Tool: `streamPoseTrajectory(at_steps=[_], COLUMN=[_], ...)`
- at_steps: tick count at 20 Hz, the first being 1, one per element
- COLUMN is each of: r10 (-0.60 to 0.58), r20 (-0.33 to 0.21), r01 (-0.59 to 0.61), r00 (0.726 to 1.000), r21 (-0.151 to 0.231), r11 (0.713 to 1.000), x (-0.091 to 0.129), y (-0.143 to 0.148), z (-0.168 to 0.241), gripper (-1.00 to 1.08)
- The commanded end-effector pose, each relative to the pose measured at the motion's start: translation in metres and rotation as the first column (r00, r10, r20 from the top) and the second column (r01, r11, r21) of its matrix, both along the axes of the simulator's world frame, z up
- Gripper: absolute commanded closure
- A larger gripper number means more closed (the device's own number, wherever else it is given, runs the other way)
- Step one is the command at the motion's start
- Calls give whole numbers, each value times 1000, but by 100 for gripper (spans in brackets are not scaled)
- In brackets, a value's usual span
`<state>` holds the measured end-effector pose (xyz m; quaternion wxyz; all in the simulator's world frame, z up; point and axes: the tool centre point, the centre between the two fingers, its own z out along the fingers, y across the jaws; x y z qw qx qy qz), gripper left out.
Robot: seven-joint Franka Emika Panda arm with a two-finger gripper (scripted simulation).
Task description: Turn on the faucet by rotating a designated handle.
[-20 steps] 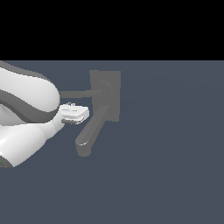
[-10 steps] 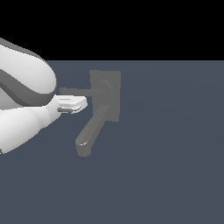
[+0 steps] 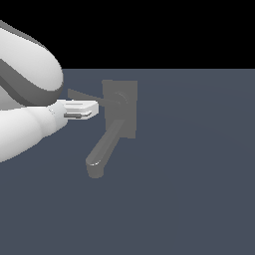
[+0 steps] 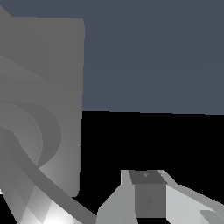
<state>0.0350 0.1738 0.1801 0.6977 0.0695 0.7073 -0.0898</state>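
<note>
Handle (image 3: 82, 94) looks thin, stiff and slick; you should push near its free tip, far from the hub. Tool (image 3: 92, 109) sits beside it on the faucet (image 3: 119, 107); grip state can't be told.

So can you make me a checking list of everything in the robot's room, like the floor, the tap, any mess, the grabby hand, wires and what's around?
Surface: flat, plain blue-grey floor; the tap stands on it.
Job's things: matte grey faucet with a rectangular base plate; thick tubular spout with a downturned tip; thin flat grey handle bar sticking out from the round hub towards the exterior view's left.
Clutter: nothing seen.
Grippers: white gripper just below the handle bar, close to the base plate; contact and whether it is open or shut cannot be told.
Cables: nothing seen.
Surroundings: black background beyond the floor; white and grey arm on the exterior view's left.
</note>
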Motion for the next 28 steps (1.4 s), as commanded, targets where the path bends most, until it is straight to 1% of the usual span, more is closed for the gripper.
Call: streamPoseTrajectory(at_steps=[1,14,15,16,28], r10=[-1,3,3,-3,1], r20=[5,11,11,-6,3], r01=[1,-3,-3,3,-1], r00=[1000,1000,1000,1000,1000], r21=[2,4,4,1,3], r11=[1000,1000,1000,1000,1000], x=[0,-3,-3,-6,-10], y=[-3,-15,-15,-17,-42], z=[12,64,64,51,82], gripper=[108,108,108,108,108])
